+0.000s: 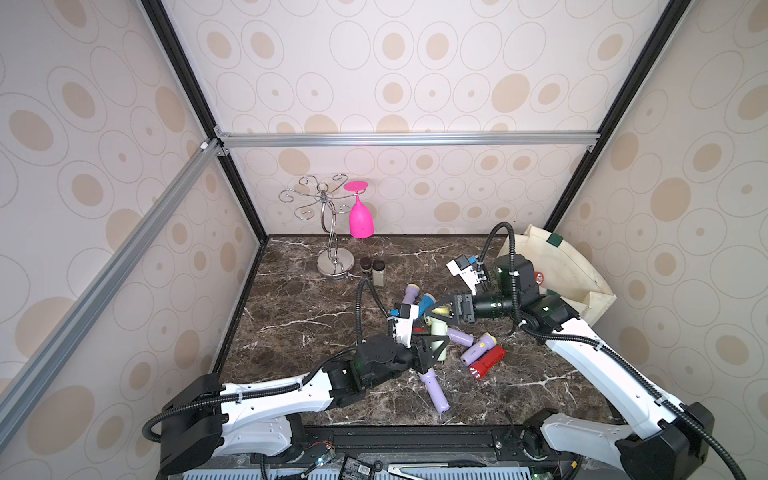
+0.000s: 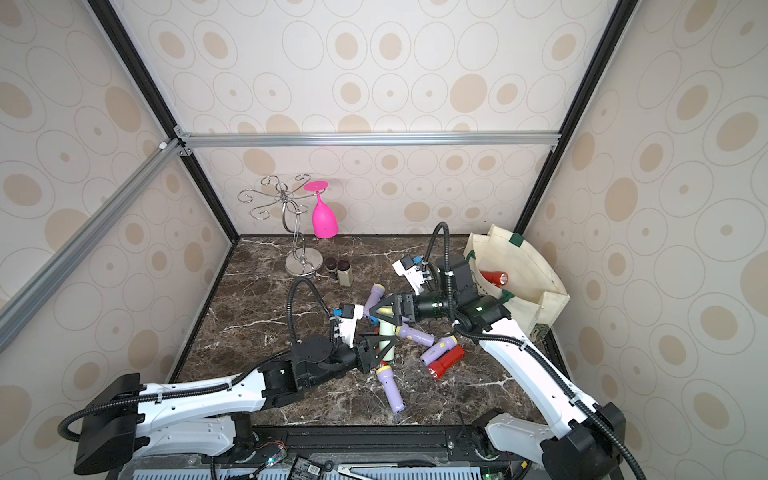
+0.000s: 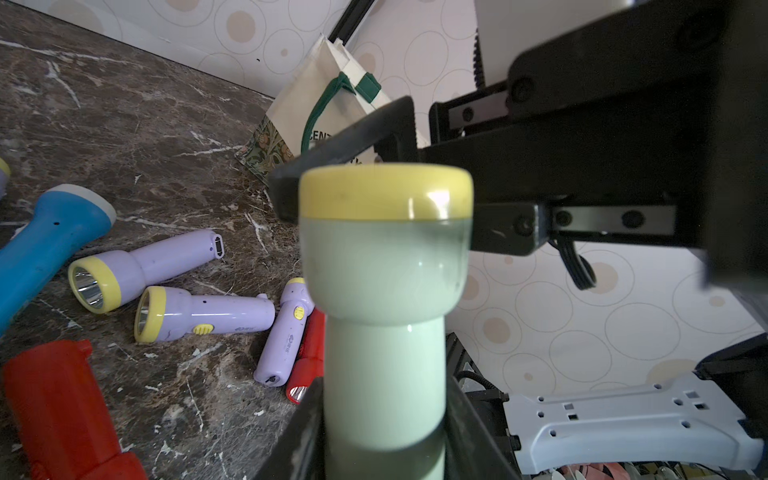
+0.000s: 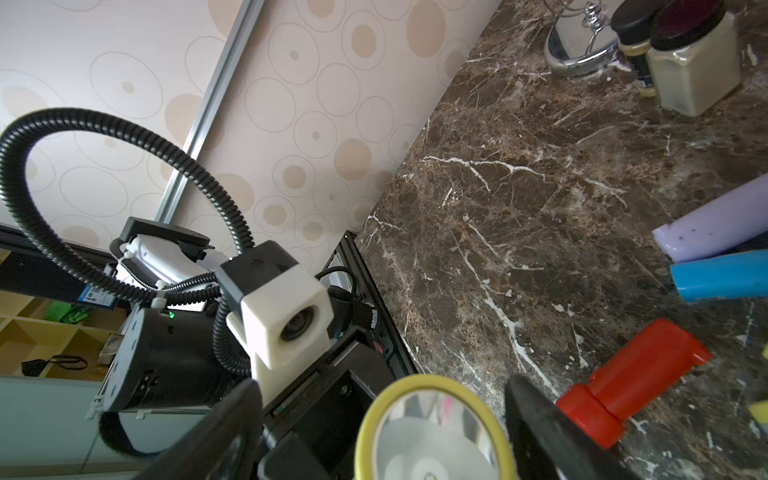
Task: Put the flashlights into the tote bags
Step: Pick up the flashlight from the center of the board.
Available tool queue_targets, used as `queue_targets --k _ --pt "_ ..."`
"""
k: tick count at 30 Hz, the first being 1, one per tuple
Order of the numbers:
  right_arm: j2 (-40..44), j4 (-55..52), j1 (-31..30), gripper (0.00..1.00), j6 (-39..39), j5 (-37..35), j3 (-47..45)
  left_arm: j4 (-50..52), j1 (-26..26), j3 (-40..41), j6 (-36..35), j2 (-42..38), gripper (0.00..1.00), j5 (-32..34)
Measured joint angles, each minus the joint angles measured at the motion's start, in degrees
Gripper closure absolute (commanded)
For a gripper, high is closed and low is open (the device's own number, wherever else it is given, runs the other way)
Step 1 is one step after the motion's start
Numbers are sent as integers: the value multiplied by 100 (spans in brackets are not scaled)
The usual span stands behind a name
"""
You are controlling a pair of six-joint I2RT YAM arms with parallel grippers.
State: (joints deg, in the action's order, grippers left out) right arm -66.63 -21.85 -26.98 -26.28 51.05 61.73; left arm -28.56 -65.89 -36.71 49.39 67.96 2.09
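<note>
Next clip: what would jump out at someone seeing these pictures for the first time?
Mid-table, the left fingers clamp a pale green flashlight by its body, while the open right fingers stand either side of its yellow head. At the back, a hot-pink glass hangs upside down from a chrome rack. At the right, a red flashlight lies inside the cream tote.

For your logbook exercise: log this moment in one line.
left fingers: shut on green flashlight | right fingers: open around its head | tote bag: red flashlight inside
</note>
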Motion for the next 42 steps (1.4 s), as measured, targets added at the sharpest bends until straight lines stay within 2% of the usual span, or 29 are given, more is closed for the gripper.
queue_targets --k 2,7,10,19,20,22,24,25,27,34,42 --pt "0 -59 0 21 31 2 -15 -24 0 -11 -15 39 100 -11" --pt "2 -160 0 29 66 20 -87 -105 0 -22 -26 107 100 -17" --pt "2 -227 4 38 85 15 -107 -168 0 -31 -39 149 100 -28" --pt "-35 -518 39 88 455 -153 -52 -385 0 -83 -20 326 100 -52" --pt "-50 -566 37 93 485 -170 -22 -391 0 -85 -20 337 95 -52" --pt "-61 -658 37 99 542 -219 42 -387 0 -105 -20 345 65 -46" --pt "-61 -800 46 100 605 -321 155 -382 0 -131 -39 345 29 -26" --pt "-61 -898 57 100 625 -398 227 -361 0 -146 -59 345 17 13" --pt "-61 -1117 138 100 684 -608 413 -297 0 -153 -74 330 2 140" --pt "-199 -1893 909 100 992 -1683 1521 120 7 -44 -103 7 0 612" --pt "-1209 -2728 1617 100 1014 -3853 3512 1088 37 -39 -199 -72 0 949"
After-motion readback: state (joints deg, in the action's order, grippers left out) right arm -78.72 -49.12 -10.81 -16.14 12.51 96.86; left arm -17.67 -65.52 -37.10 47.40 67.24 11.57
